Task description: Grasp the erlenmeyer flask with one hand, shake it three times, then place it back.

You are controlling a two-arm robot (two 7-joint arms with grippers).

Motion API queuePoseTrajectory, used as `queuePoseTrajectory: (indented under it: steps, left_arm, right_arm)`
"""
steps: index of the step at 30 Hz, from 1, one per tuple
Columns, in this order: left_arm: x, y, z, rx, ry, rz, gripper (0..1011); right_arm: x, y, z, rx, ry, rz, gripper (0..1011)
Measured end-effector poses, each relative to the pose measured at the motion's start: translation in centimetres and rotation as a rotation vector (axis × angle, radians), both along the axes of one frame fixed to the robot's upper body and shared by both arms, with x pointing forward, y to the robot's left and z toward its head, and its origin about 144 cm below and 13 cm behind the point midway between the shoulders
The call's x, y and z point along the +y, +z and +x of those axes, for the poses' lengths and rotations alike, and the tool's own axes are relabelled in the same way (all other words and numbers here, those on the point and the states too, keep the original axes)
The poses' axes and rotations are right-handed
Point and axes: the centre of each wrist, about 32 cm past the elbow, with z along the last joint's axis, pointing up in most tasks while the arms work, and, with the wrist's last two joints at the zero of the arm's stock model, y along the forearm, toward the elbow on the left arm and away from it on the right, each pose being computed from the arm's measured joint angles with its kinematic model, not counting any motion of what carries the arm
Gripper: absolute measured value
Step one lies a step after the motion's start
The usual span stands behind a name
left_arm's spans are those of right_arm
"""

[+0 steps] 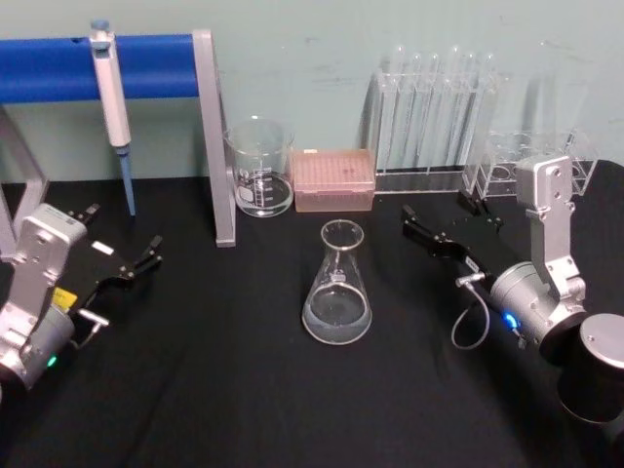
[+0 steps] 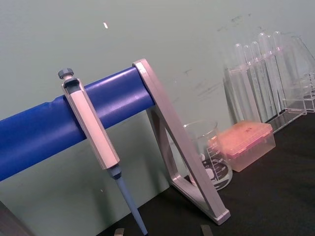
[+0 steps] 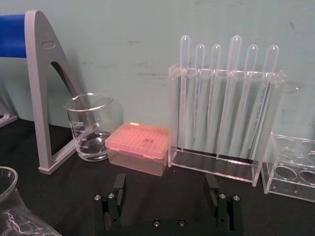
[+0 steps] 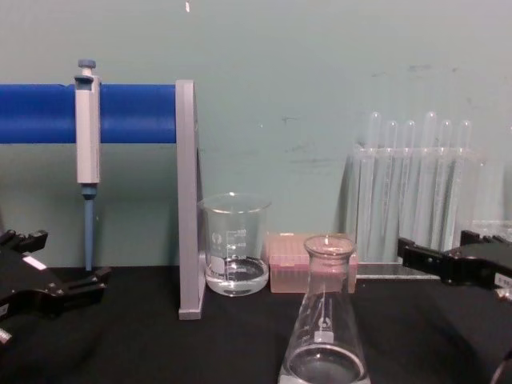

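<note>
The erlenmeyer flask stands upright on the black table at centre, with a little clear liquid in its base; it appears too in the chest view and at the corner of the right wrist view. My right gripper, the hand, is open a short way to the flask's right and slightly behind it, not touching it. Its two fingers are spread wide with nothing between them, seen also from the chest. My left gripper rests open at the far left, well away from the flask.
Behind the flask stand a glass beaker, a pink tip box, a test tube rack and a small clear rack. A pipette hangs on a blue-barred stand at back left.
</note>
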Motion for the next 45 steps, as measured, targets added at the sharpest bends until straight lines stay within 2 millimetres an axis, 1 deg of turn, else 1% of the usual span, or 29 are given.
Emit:
queuePoseTrajectory:
  steps: [45]
  left_arm:
    - [0.00,0.00,0.00,0.000,0.000,0.000,1001]
  right_arm:
    - [0.04,-0.04,-0.06,0.002,0.003,-0.001,1000]
